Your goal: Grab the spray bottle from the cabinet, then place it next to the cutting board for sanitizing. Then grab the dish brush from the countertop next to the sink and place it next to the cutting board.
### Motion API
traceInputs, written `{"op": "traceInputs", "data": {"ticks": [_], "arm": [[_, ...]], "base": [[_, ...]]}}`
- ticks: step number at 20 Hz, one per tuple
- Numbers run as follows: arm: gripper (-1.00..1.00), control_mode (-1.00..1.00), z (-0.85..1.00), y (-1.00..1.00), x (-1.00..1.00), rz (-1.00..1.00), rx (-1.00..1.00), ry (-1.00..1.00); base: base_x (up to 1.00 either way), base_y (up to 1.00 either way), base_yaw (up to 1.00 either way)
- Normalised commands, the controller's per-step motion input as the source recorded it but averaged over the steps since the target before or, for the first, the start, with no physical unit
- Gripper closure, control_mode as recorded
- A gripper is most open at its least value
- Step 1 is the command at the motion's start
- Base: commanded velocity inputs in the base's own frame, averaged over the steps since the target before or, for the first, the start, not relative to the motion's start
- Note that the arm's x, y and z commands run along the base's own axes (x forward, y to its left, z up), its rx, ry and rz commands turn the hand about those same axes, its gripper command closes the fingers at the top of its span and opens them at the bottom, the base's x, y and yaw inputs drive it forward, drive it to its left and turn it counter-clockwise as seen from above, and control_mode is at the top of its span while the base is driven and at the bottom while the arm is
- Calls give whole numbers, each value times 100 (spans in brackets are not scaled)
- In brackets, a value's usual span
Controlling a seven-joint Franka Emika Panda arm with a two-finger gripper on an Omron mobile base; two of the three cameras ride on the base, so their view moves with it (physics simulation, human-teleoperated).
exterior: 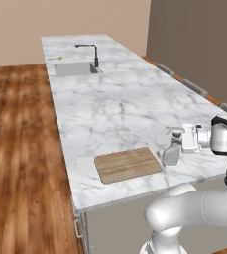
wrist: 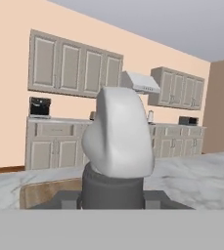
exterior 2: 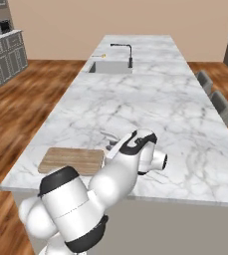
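The spray bottle (exterior: 171,153) stands upright on the countertop (exterior: 115,104), just right of the cutting board (exterior: 128,164). My gripper (exterior: 178,140) reaches in from the right and is shut on the bottle's neck below the trigger nozzle. In the hand view the pale nozzle (wrist: 118,132) looms large, dark fingers (wrist: 67,198) press both sides of the grey neck, and a corner of the cutting board (wrist: 42,193) shows behind. At the far end the dish brush (exterior: 56,59) lies just beyond the left part of the sink (exterior: 75,69). The right base view shows the brush (exterior 2: 99,56) beside the sink (exterior 2: 108,67).
A black faucet (exterior: 93,53) rises at the right side of the sink. Grey chairs (exterior 2: 220,105) line the counter's right side. The counter's near edge (exterior: 135,196) runs just in front of the board. Beige wall cabinets (wrist: 74,63) hang on the far wall in the hand view.
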Motion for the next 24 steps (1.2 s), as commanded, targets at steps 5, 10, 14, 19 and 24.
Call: {"op": "traceInputs", "data": {"ticks": [5,10,14,19,24], "arm": [[100,-100,-42,0,0,0,-3,0],[-100,-100,-58,0,0,1,-3,4],[-100,-100,-26,-1,-1,1,0,2],[-100,-100,-7,-9,0,1,0,1],[-100,-100,0,-25,0,2,0,0]], "base": [[0,0,0],[0,0,0],[0,0,0],[0,0,0],[0,0,0]]}}
